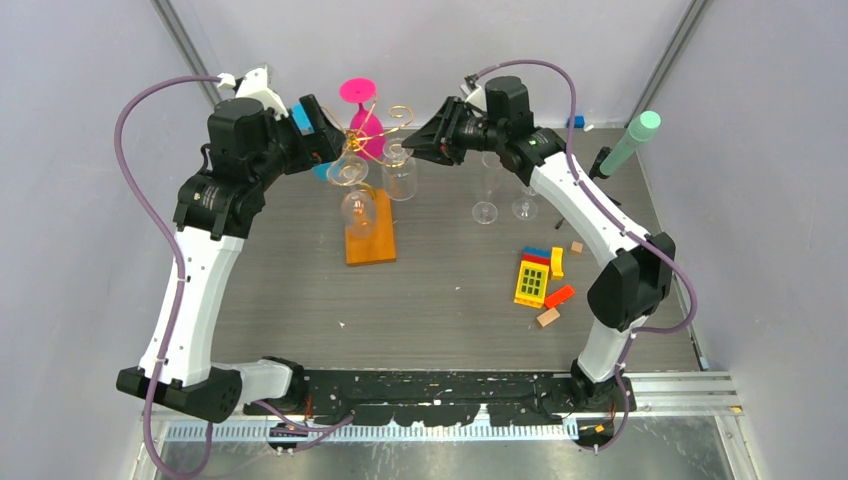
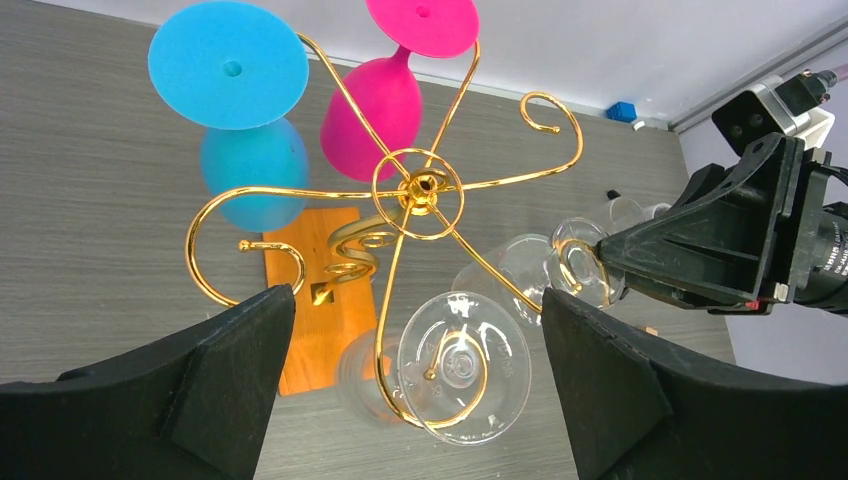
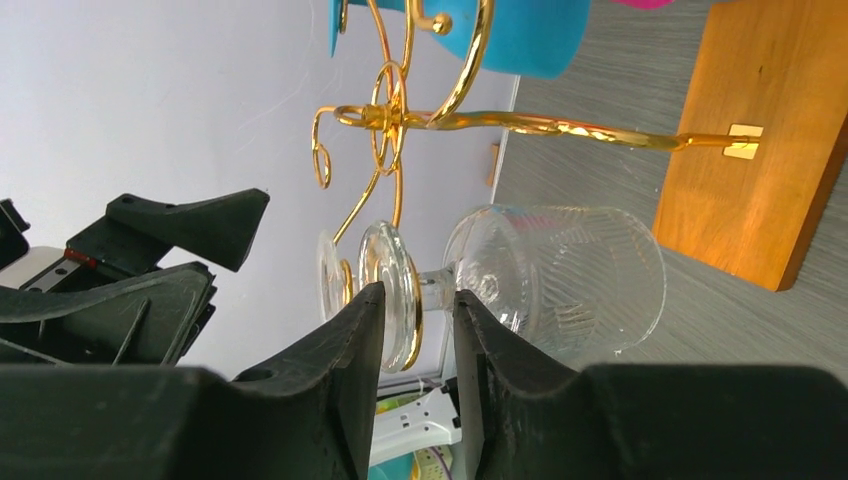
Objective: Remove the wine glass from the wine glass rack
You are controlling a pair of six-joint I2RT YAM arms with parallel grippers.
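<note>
From above, I see the rack [image 1: 370, 243] standing on the table [image 1: 460, 300], with my left gripper [image 1: 325, 130] on its left and my right gripper [image 1: 412, 148] on its right, both up among the gold arms. The clear wine glass [image 1: 400, 178] hangs bowl down just beside the right gripper's tip, and a pink glass [image 1: 362, 118] hangs behind it. On the left wrist camera, the left gripper [image 2: 418, 298] has its fingers spread wide with nothing between them but the rack [image 2: 418, 186] below. A blue glass [image 2: 238, 110] and the pink glass [image 2: 385, 100] hang on the far side, and the right gripper [image 2: 605, 262] reaches the foot of the wine glass [image 2: 530, 275]. On the right wrist camera, the right gripper [image 3: 418, 295] has narrowed around the foot and stem of the wine glass [image 3: 560, 280], which is hooked on a curl of the rack [image 3: 590, 130]. I cannot tell whether the fingers press on it.
</note>
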